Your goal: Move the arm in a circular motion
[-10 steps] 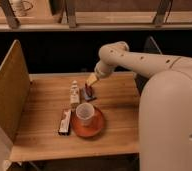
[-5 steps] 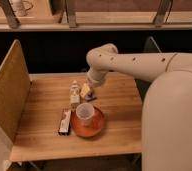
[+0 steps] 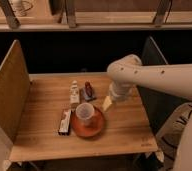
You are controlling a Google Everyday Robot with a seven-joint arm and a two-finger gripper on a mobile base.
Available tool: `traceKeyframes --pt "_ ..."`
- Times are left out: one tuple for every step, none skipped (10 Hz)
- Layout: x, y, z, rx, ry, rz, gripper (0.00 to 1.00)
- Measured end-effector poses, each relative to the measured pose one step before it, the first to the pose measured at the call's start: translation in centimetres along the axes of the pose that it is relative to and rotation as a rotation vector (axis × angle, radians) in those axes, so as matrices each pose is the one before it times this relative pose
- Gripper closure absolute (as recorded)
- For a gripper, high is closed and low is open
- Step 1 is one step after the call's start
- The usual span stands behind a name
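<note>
The arm [image 3: 159, 79] is cream-white with thick rounded segments and small dark holes. It reaches in from the right over the wooden table [image 3: 44, 135] and bends down at a rounded joint [image 3: 123, 70]. Its pale yellowish flat tip, the gripper [image 3: 107, 103], hangs just right of a translucent cup [image 3: 85, 113] that stands on an orange plate [image 3: 96, 131]. The tip hovers over the plate's upper right edge and holds nothing that shows.
A white bottle [image 3: 74, 93] and a small dark red bottle [image 3: 88, 90] stand behind the plate. A dark wrapped bar [image 3: 65, 121] lies to its left. A wooden divider panel [image 3: 8, 92] bounds the table's left side, and a dark divider panel [image 3: 156, 60] stands at the right.
The arm's tip swung left toward the bottles, then back right and nearer the front, now beside the cup. The bent joint moved right with it. The table objects stayed put.
</note>
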Motion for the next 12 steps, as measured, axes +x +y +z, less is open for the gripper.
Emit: traceKeyframes --pt "0.712 -3.51 -0.144 0.05483 0.01595 0.08203 0.26" --pt "-0.473 -2.973 -0.125 0.04749 0.00051 0.06339 0.26" --pt "-1.139 -1.973 -0.182 0.03626 -0.00561 0.03735 0.26" --pt "-3.037 -1.359 -0.347 0.03355 -0.03068 0.02158 0.26" --pt "-3.101 0.648 -0.241 0.00402 -0.03415 -0.01733 0.26" --pt "-2.048 1.245 -0.087 -0.01109 -0.02421 -0.02404 0.26" --pt "-2.413 2.5 -0.094 -0.0282 -0.02404 -0.04373 0.26" --pt "-2.291 3.227 -0.052 -0.04698 -0.02335 -0.05163 0.26" --pt "-1.248 2.245 0.077 -0.03424 -0.01145 -0.03614 0.26" --pt "-1.564 3.37 -0.038 -0.04613 -0.0216 -0.06058 0.26" --pt "-0.926 2.967 -0.094 -0.03372 -0.01782 -0.06218 0.26" --pt "-0.36 2.403 -0.056 -0.02359 -0.00864 -0.0528 0.26"
